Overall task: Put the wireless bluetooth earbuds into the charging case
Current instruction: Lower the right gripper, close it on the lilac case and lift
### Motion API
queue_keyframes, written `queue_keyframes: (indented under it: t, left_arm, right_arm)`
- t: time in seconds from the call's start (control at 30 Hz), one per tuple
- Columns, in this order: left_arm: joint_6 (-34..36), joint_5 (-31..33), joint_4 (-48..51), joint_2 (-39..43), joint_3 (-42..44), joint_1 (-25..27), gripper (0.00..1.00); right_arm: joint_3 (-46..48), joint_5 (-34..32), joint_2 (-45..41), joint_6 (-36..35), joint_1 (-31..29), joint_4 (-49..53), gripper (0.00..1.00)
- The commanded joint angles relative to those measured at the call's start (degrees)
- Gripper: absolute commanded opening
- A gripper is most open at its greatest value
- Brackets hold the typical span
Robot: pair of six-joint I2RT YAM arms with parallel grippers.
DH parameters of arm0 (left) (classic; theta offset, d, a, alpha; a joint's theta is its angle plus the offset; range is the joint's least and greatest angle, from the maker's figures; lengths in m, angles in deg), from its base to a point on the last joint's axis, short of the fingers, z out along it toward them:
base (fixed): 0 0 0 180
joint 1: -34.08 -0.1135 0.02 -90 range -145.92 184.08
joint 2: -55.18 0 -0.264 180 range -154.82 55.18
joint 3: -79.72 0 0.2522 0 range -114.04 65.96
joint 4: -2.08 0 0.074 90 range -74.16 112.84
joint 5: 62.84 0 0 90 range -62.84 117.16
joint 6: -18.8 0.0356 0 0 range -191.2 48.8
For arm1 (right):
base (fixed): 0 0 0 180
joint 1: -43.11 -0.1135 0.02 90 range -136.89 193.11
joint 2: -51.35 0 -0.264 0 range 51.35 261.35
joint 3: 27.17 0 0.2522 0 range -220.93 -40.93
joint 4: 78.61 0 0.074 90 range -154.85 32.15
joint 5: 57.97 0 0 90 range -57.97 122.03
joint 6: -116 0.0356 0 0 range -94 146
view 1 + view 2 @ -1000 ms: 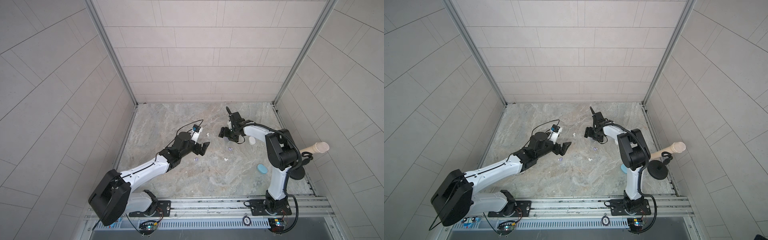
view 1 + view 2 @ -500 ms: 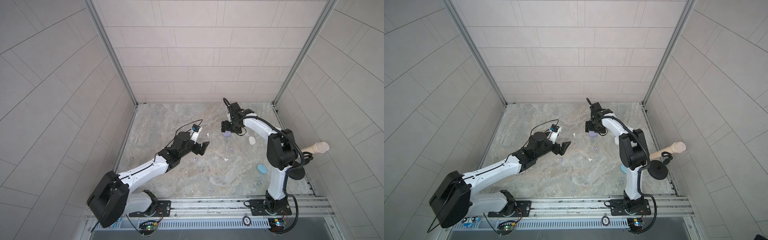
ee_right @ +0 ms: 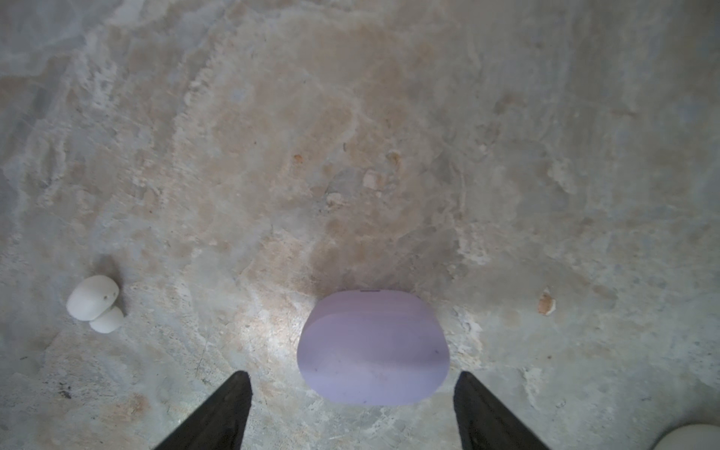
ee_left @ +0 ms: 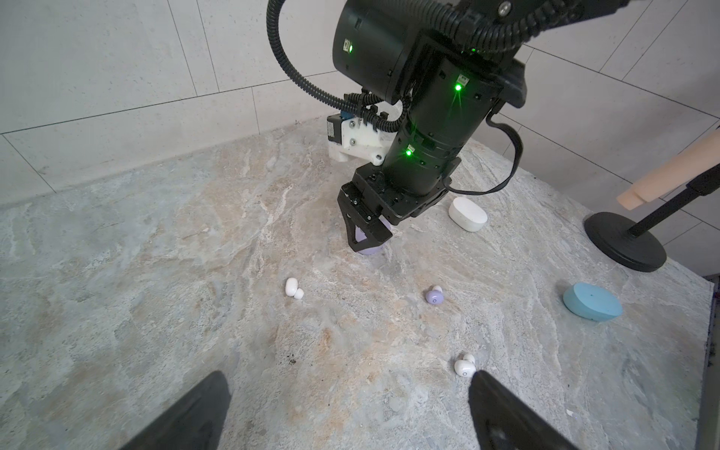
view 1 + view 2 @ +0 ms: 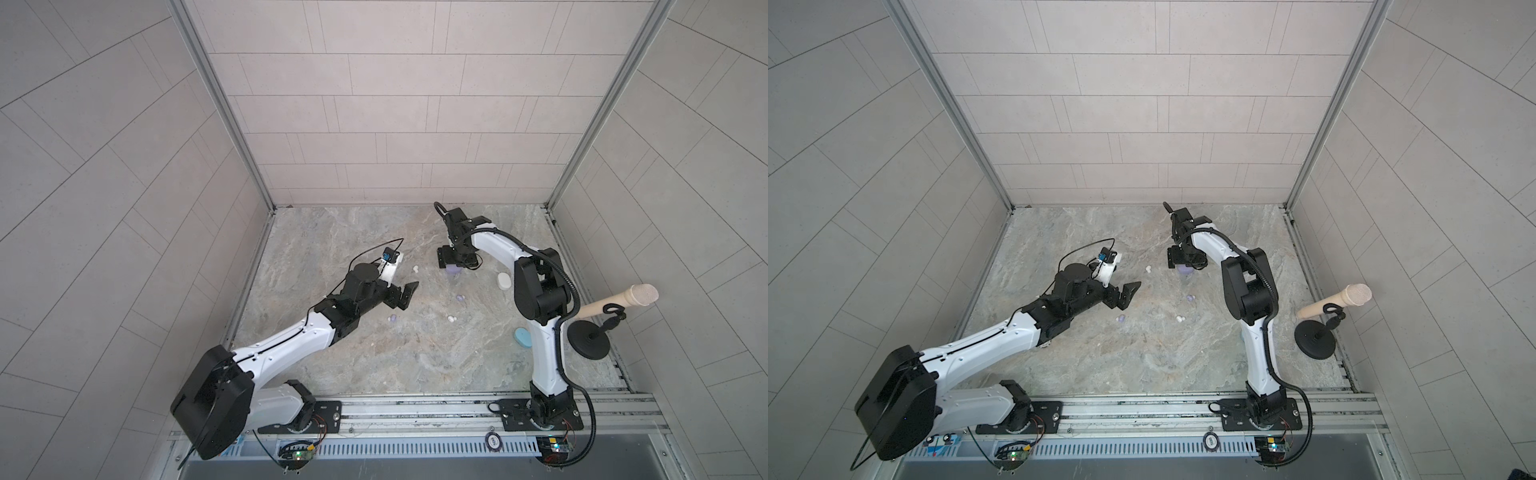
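Right hand (image 3: 351, 375) hung spread astride shut lilac case (image 3: 372, 343), no grip yet. Left hand (image 4: 347, 374) spread, empty. Step, likely: seizing case. Next needed square closing, then lid opened.

Pale tiled walls (image 5: 395, 124) close in three sides, with metal corner posts (image 5: 224, 108) between them, around a mottled grey-beige stone floor (image 5: 415, 365) in even, soft light.
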Motion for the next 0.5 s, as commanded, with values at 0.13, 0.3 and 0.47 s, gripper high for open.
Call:
queue_keyframes:
  t: [0.13, 0.3, 0.47]
  left_arm:
    - [0.4, 0.1, -0.2, 1.4, 0.2, -0.3, 1.00]
    - [0.7, 0.2, 0.2, 1.9, 0.2, -0.3, 1.00]
    - [0.7, 0.3, 0.3, 1.9, 0.3, -0.3, 1.00]
  right_arm:
    - [-2.9, -3.3, 2.7, -1.7, -0.7, 2.8, 0.82]
    - [-4.2, -3.6, 4.0, -1.8, -0.8, 3.3, 0.81]
    - [-4.6, -3.5, 4.4, -1.8, -0.8, 3.3, 0.81]
